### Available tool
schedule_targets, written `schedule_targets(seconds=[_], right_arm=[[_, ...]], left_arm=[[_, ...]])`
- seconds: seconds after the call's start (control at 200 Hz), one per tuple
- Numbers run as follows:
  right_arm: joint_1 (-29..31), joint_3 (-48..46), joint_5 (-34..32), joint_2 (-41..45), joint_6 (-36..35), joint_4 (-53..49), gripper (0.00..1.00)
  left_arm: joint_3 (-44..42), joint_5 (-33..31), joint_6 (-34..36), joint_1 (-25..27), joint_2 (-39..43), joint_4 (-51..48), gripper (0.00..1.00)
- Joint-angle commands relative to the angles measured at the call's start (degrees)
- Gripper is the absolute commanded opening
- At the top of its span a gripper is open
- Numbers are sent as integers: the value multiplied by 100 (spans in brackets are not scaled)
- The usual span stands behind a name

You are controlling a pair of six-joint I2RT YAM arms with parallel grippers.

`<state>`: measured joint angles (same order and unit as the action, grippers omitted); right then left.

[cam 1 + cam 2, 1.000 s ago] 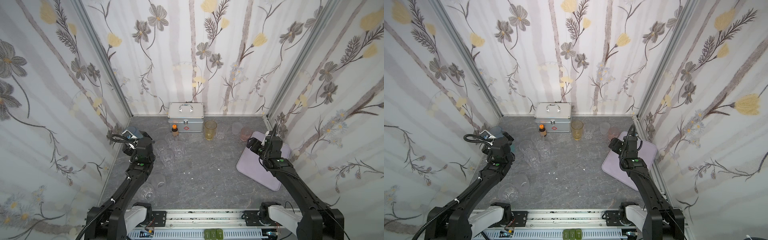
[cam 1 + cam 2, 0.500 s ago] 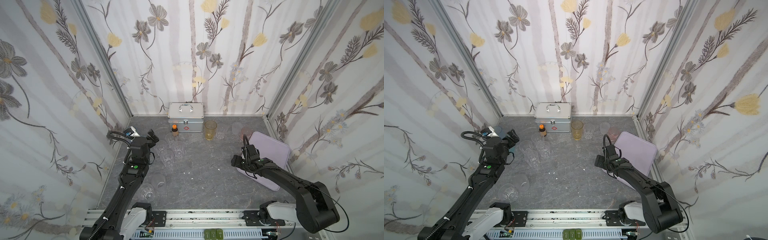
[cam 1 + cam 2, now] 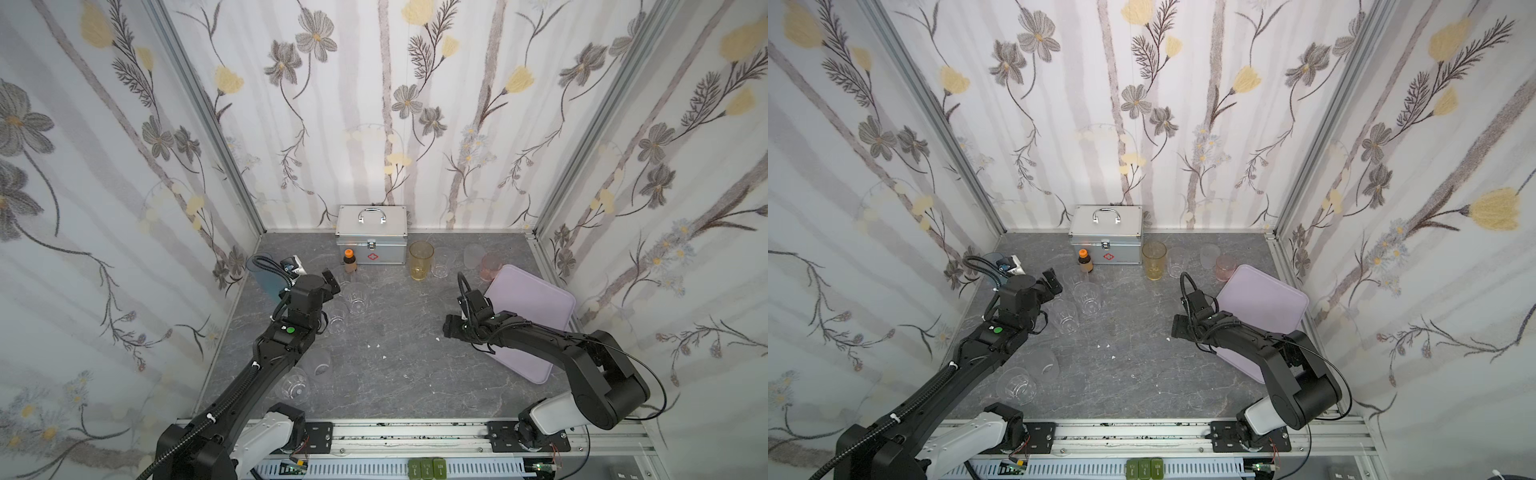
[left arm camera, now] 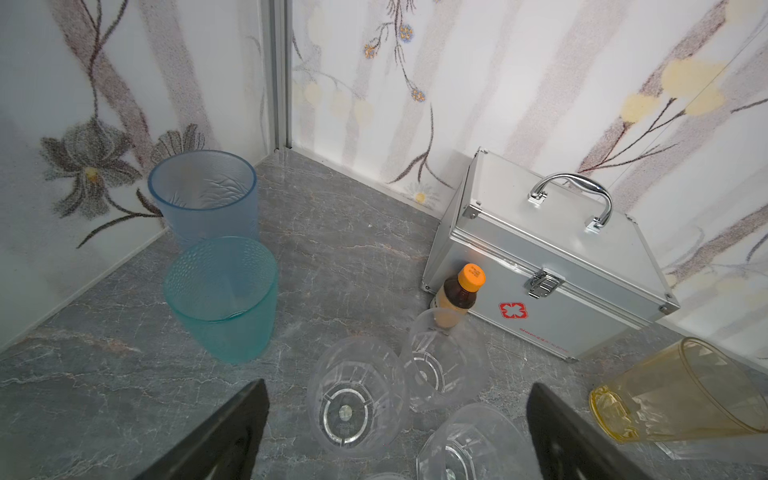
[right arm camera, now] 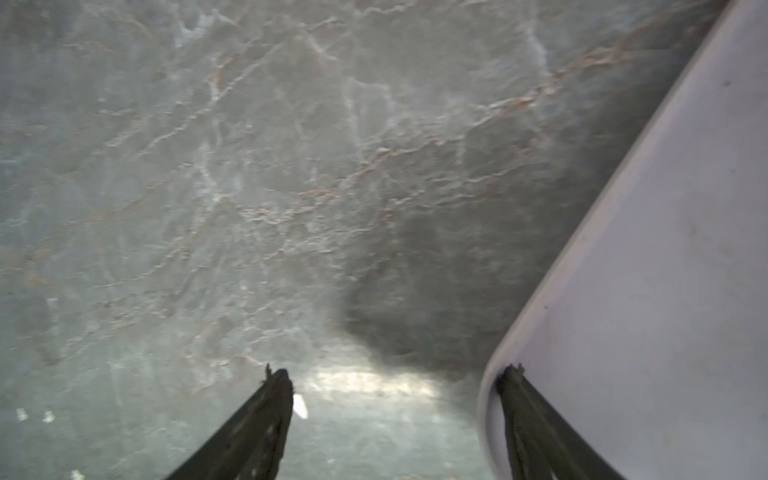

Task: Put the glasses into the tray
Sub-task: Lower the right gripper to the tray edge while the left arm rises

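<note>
Left gripper (image 3: 332, 282) is hovering jaws-apart by the glasses (image 3: 356, 297) at centre-left, right gripper (image 3: 449, 326) is sitting apart and empty beside the bare tray (image 3: 536, 299) at centre-right; I'm reading zero placed, all remaining.

Only sign: red cross emblem (image 4: 513, 310) on front of silver case (image 4: 582, 257), right of centre in left wrist view. Small red txt under it too tiny to read.
</note>
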<state>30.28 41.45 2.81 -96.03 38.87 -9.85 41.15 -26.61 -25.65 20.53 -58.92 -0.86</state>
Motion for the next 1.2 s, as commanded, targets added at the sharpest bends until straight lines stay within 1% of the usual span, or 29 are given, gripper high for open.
schedule_targets(seconds=[0.0, 0.105, 0.195, 0.28, 0.32, 0.42, 0.445, 0.505, 0.575, 0.635, 0.734, 0.834, 0.904, 0.934, 0.999, 1.049, 1.099, 1.194], right_arm=[[184, 322, 1089, -371, 678, 593, 77], [255, 832, 1397, -900, 1101, 1258, 76], [279, 1106, 1541, -1173, 1541, 1939, 73], [314, 1356, 1514, -1285, 1533, 2102, 73], [312, 1551, 1508, -1330, 1326, 1892, 74], [267, 1961, 1323, -1207, 276, 782, 75], [267, 1980, 1153, -1085, -60, 432, 75], [276, 1894, 709, -776, -603, -261, 75], [318, 1681, 268, -392, -1012, -849, 72], [408, 1525, 20, -145, -1213, -1227, 70], [784, 1380, -357, 15, -1379, -1738, 66], [1129, 1307, -569, -51, -1393, -1899, 60], [1278, 1173, -788, -74, -1357, -1819, 57], [1312, 1105, -837, -95, -1356, -1750, 56], [1356, 1083, -891, -201, -1363, -1715, 53], [1385, 1108, -946, -268, -1381, -1707, 51], [1414, 1119, -988, -362, -1408, -1668, 48], [1420, 1100, -1006, -565, -1426, -1607, 41]], left_arm=[[117, -39, 89, 1, -98, -32, 100], [183, 151, 43, 6, -232, -97, 100], [196, 312, 33, 8, -341, -131, 100], [234, 356, 34, 8, -434, -261, 100], [242, 363, 51, 10, -470, -303, 100], [271, 343, 93, 21, -533, -392, 100], [262, 316, 89, 40, -533, -397, 100], [245, 249, 54, 79, -533, -398, 100], [236, 121, -13, 160, -563, -397, 100], [244, -25, -73, 249, -639, -388, 100], [262, -92, -158, 392, -733, -380, 100], [206, 8, -313, 417, -634, -341, 100], [129, -150, -430, 388, -493, -284, 100], [95, 1, -418, 302, -436, -264, 100], [-54, 1008, -311, -16, -329, -51, 100], [-200, 1415, -383, -160, -273, 163, 100], [-318, 1553, -431, -213, -260, 280, 100], [-370, 1567, -359, -211, -305, 288, 99]])
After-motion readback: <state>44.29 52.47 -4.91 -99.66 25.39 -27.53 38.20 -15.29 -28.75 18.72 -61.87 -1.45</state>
